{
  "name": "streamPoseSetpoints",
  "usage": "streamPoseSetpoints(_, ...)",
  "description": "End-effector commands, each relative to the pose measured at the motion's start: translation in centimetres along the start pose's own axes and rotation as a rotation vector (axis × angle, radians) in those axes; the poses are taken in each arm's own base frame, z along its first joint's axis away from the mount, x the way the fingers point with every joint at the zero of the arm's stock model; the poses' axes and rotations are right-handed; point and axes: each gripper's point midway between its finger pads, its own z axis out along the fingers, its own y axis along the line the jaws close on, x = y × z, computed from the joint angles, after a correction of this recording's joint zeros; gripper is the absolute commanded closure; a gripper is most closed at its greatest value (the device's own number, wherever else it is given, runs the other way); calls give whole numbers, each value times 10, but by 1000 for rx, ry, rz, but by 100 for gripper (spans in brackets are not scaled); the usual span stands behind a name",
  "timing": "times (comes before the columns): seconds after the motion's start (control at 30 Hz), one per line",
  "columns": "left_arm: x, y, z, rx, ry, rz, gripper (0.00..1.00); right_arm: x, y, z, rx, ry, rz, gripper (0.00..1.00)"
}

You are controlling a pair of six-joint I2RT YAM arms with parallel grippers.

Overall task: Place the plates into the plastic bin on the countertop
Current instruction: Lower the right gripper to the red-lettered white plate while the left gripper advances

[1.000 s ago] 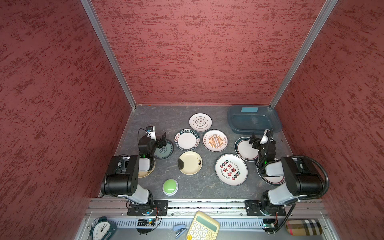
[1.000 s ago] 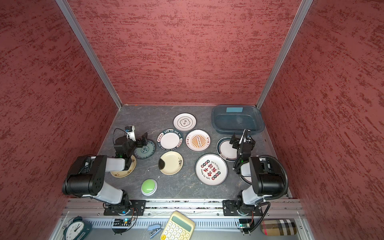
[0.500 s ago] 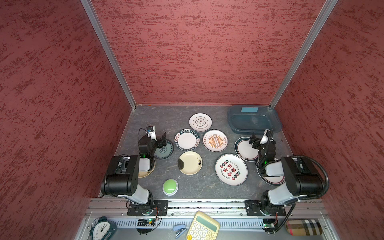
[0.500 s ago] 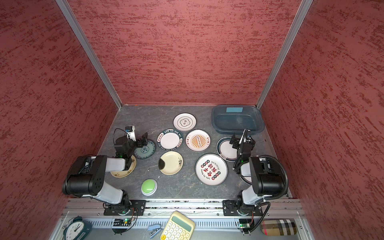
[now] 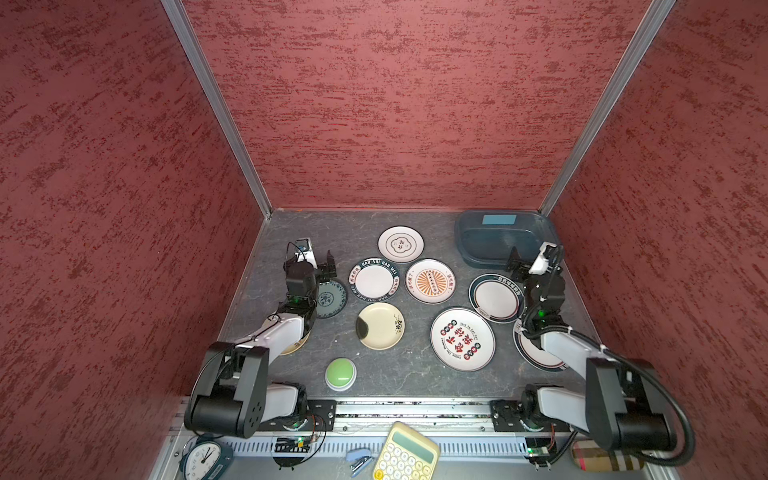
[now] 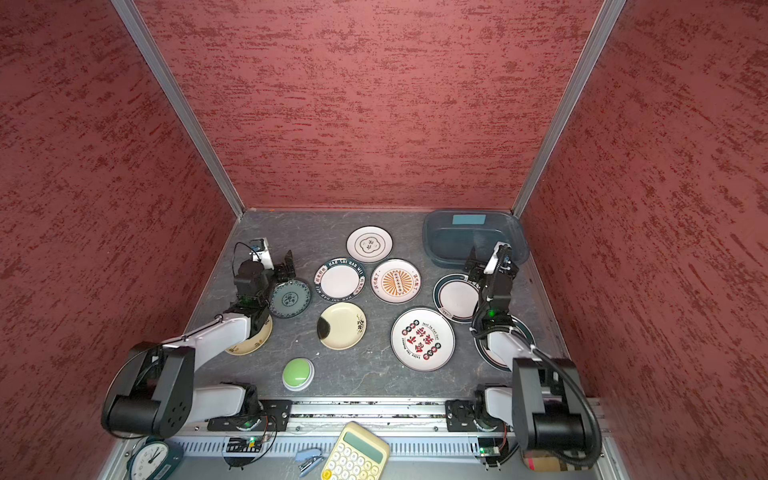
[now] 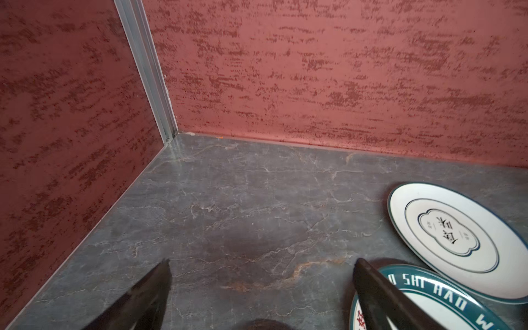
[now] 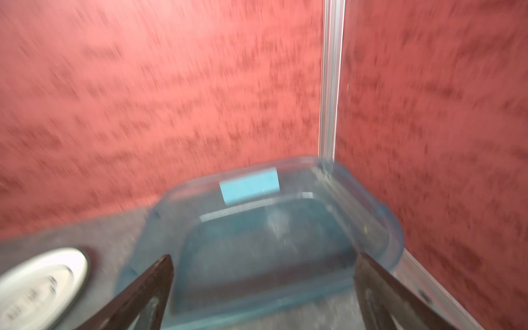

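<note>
Well, over on the left, the left gripper [image 5: 320, 261] hangs spread wide and empty above the countertop [image 5: 286, 232], just beside a grey-green plate [image 5: 332, 299]. Across the middle the plates [image 5: 430, 280] lie flat on the stone, outside the plastic bin [image 5: 462, 245] in the far right corner. The right gripper [image 5: 532, 255], equally spread and holding nothing, hovers at the bin's near edge.

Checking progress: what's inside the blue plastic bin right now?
The plastic bin shows only its bare floor, nothing in it. The right gripper hides its near right corner in both top views.
</note>
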Motion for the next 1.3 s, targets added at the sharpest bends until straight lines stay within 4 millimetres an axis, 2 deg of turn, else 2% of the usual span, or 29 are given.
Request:
streamPoseSetpoints(0.0, 9, 14, -14, -113, 97, -53, 0, 2, 12, -5, -27, 161, 129, 1)
streamPoseSetpoints(0.1, 3, -1, -26, -89, 132, -69, 1, 10, 24, -21, -64, 317, 248, 1)
streamPoseSetpoints(0.3, 1, -41, -46, 16, 196, -67, 1, 52, 37, -79, -95, 600, 465, 2)
streamPoseSetpoints(0.4, 3, -59, -49, 84, 218, -96, 1, 69, 40, -107, -98, 716, 501, 3)
streamPoseSetpoints(0.6, 4, -87, -52, 182, 232, -108, 1, 83, 39, -145, -75, 867, 495, 4)
streamPoseSetpoints(0.83, 0, -110, -58, 274, 242, -131, 1, 104, 43, -159, -63, 963, 515, 5)
streamPoseSetpoints(1.07, 0, -114, -63, 301, 254, -131, 1, 137, 49, -169, -48, 1072, 485, 6)
streamPoseSetpoints(1.27, 0, -120, -66, 350, 228, -150, 1, 155, 57, -175, -55, 1121, 486, 6)
